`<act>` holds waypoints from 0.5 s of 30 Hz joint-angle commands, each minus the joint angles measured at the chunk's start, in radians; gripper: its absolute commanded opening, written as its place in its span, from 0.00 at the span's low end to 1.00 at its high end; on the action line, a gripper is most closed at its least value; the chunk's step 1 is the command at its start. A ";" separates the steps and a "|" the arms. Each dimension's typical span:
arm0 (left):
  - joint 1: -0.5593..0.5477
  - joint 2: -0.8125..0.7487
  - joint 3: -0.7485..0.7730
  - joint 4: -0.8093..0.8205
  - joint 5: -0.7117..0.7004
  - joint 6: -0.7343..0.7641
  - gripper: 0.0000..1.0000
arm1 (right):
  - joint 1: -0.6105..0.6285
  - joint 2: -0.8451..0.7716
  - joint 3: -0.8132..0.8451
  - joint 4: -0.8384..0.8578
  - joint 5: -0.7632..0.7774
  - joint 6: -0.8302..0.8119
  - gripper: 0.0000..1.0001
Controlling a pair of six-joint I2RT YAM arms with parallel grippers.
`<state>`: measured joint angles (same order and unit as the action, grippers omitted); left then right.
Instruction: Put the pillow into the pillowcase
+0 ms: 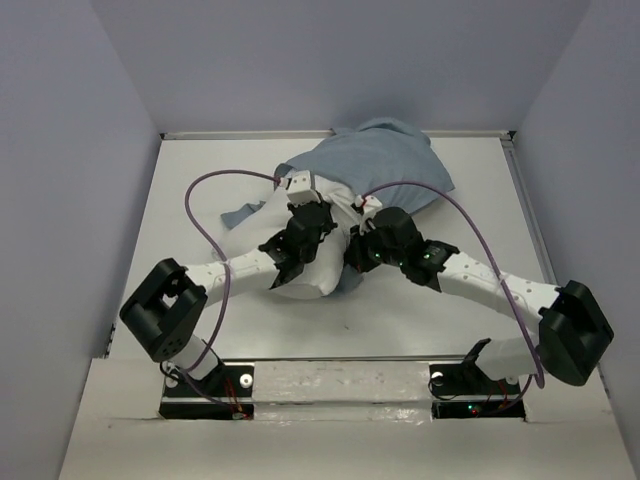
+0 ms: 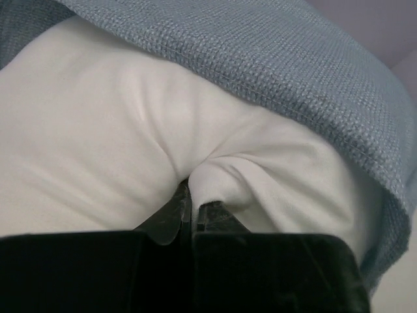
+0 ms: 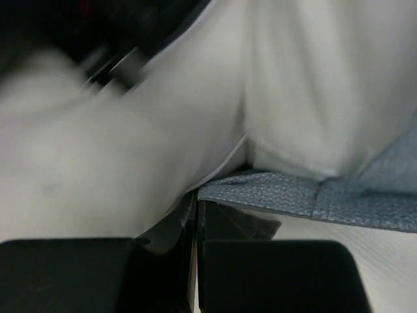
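Note:
The white pillow [image 1: 305, 283] lies mid-table, its far part under the blue-grey pillowcase [image 1: 385, 165]. My left gripper [image 1: 285, 268] is on the pillow's far right part. In the left wrist view it [image 2: 193, 199] is shut on a pinched fold of the pillow [image 2: 98, 150], with the pillowcase [image 2: 273, 52] draped over the top. My right gripper [image 1: 352, 262] is at the pillow's near right side. In the right wrist view it [image 3: 197, 199] is shut at the pillowcase's edge [image 3: 273, 195], which lies under the pillow [image 3: 98, 169].
The white table [image 1: 200, 200] is walled on the left, back and right. A loose flap of the pillowcase [image 1: 240, 213] lies left of the pillow. Purple cables [image 1: 200, 240] arch over both arms.

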<state>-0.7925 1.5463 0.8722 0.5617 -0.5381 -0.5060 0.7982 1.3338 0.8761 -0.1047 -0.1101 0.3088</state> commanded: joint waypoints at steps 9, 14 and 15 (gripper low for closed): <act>-0.175 -0.657 -0.326 -0.049 -0.443 -0.029 0.00 | -0.051 0.402 0.637 0.199 -0.545 0.079 0.00; -0.194 -0.841 -0.349 -0.135 -0.459 0.003 0.00 | 0.128 0.449 0.816 0.036 -0.444 -0.019 0.00; -0.195 -0.819 -0.355 -0.100 -0.450 0.003 0.00 | 0.137 0.412 0.697 0.052 -0.403 -0.014 0.00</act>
<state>-0.9375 0.7414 0.5293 0.4072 -0.9707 -0.4873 0.8341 1.8633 1.6001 -0.2070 -0.5381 0.3264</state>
